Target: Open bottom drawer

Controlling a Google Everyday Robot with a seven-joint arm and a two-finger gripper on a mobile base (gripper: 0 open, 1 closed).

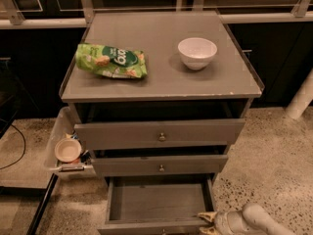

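Drawers of grey wood, three of them, are stacked in a small cabinet (pixel 161 80). The bottom drawer (pixel 156 203) is the lowest and has the slimmest front. It stands pulled well out toward the camera, so its bare grey floor and side walls show from above. The frame's lower edge cuts its front panel, leaving only a thin strip, and the knob is barely visible there. The middle drawer (pixel 159 165) and the top drawer (pixel 159 133) above it each carry a small round metal knob at centre and sit slightly out, with a dark gap over each. The gripper (pixel 208 223) is low at the bottom drawer's front right corner, right against the end of the front panel, with its pale arm running off to the lower right. Whether it clamps the panel or merely rests against it I cannot tell. A green snack bag (pixel 110 61) lies on the cabinet top toward the left. It bears a dark oval logo with white letters too blurred to read, beside printed pictures of pale chips. A white bowl (pixel 197 53) stands upright to the right, well apart from the bag. A clear side bin (pixel 55 137) stands at the cabinet's left and holds a small round cup (pixel 67 150). No other writing is legible.
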